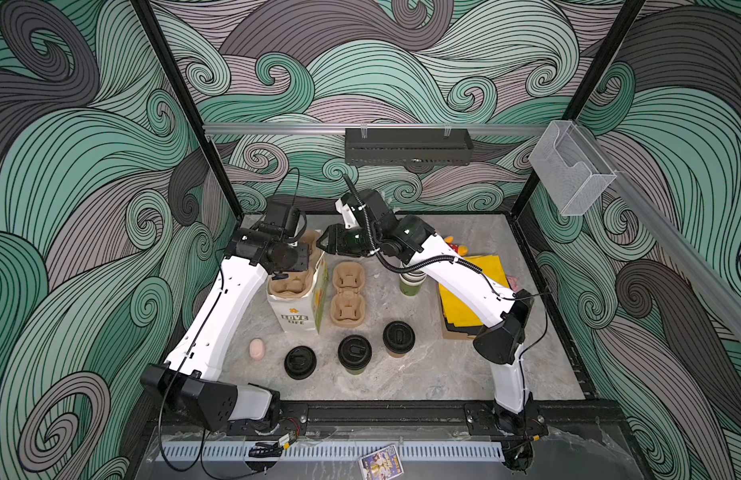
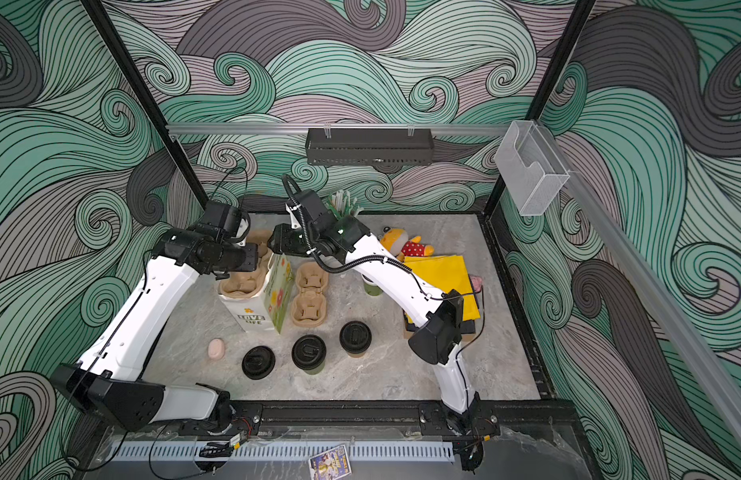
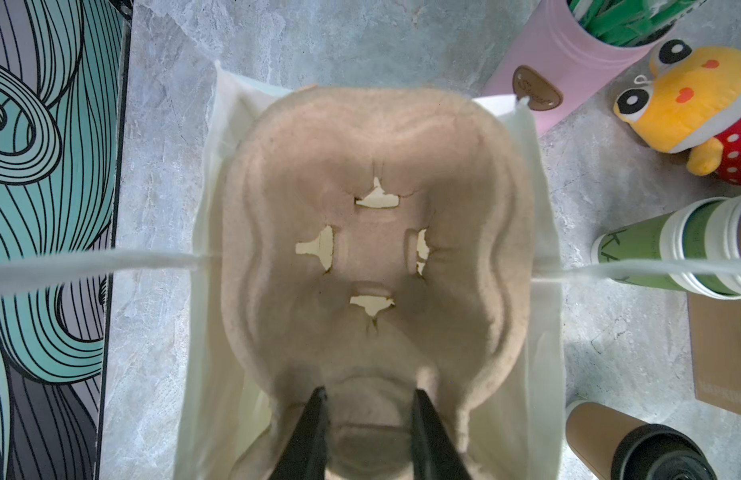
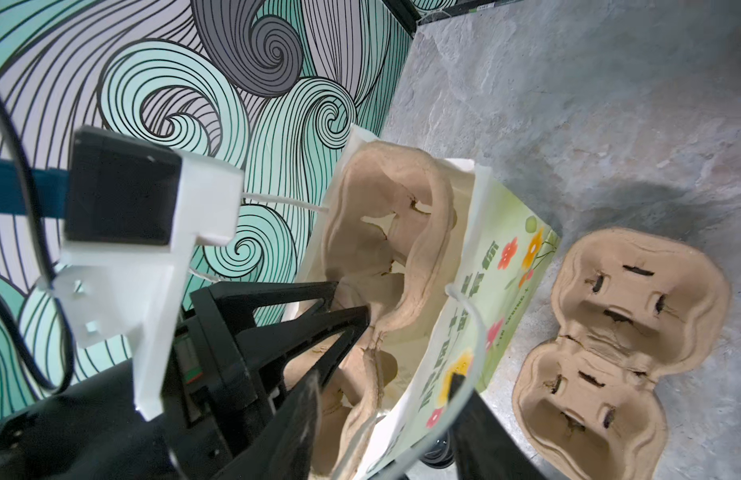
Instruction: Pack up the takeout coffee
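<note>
1. Bag [image 1: 296, 318] of white paper stands open on the grey counter [image 1: 423, 374]. Its front reads "LOVE LIFE" under a yellow flower. Its flowered side carries small print that includes "SPRING".
2. Inside the bag sits a brown pulp cup carrier [image 3: 369, 166] with its pockets empty.
3. The left gripper [image 3: 369, 392] reaches down into the bag, its fingers clamped on the carrier's middle ridge.
4. The right gripper [image 4: 385, 376] is at the bag's rim with its fingers spread apart. The flowered wall and a string handle lie between them.
5. The green cup [image 1: 354, 351], with its black lid on, stands upright on the counter in front of the bag, towards the arm bases.
6. The brown cup [image 1: 398, 336], also lidded, stands just beside the green cup. It is in front of the bag and off to its flowered side.
7. A second carrier [image 1: 348, 298] lies on the counter just beside the bag's flowered side.
8. A loose black lid [image 1: 300, 362] lies in front of the bag, near the green cup.
9. A stack of lidless green cups [image 3: 693, 245] stands beyond the second carrier from the bag and shows the letters "KA".
10. A brown box [image 3: 724, 374] near the stack faintly reads "NAPKINS".
</note>
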Controlling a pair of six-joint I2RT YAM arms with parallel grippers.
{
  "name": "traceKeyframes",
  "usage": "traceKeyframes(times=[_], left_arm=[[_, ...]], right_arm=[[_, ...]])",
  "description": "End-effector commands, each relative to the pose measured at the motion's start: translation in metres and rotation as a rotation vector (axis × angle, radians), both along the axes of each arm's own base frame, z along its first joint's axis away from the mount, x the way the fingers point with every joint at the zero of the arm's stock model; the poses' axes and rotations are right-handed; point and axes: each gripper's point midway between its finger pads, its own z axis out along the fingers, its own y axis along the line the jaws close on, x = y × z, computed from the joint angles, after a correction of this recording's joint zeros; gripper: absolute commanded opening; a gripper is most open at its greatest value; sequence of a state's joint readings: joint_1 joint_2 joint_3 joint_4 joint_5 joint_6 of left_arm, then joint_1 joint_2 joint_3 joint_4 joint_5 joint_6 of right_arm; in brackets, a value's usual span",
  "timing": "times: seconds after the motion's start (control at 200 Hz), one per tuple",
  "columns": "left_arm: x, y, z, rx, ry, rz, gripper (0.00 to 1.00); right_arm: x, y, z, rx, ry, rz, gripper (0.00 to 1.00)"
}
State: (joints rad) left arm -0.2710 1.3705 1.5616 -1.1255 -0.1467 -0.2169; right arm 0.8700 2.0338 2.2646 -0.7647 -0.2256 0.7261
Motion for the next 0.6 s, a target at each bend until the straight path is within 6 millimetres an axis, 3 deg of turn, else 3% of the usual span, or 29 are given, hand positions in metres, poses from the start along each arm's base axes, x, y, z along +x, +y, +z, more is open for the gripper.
traceKeyframes(times=[0.0,0.15,0.305,0.43,0.49,0.595], left_arm=[[-0.004,0.0,0.001,0.013,0.002,-0.018,0.05],[-0.004,0.0,0.001,0.009,-0.008,-0.02,0.05],[-0.004,-0.001,0.001,0.01,-0.009,-0.026,0.05],[-0.004,-0.001,-0.001,0.011,-0.006,-0.027,0.05],[-0.004,-0.001,0.0,0.01,-0.01,-0.026,0.05],[-0.003,-0.001,0.002,0.008,-0.019,-0.023,0.05]], right_arm=[[0.012,-0.036,0.031,-0.018,-0.101,0.002,0.59],[0.024,-0.066,0.034,-0.081,-0.197,0.035,0.6],[0.054,-0.083,0.028,-0.129,-0.252,0.002,0.59],[0.076,-0.074,0.021,-0.128,-0.26,0.029,0.59],[0.083,-0.062,0.004,-0.134,-0.228,0.057,0.6],[0.084,-0.043,-0.008,-0.094,-0.173,0.099,0.61]])
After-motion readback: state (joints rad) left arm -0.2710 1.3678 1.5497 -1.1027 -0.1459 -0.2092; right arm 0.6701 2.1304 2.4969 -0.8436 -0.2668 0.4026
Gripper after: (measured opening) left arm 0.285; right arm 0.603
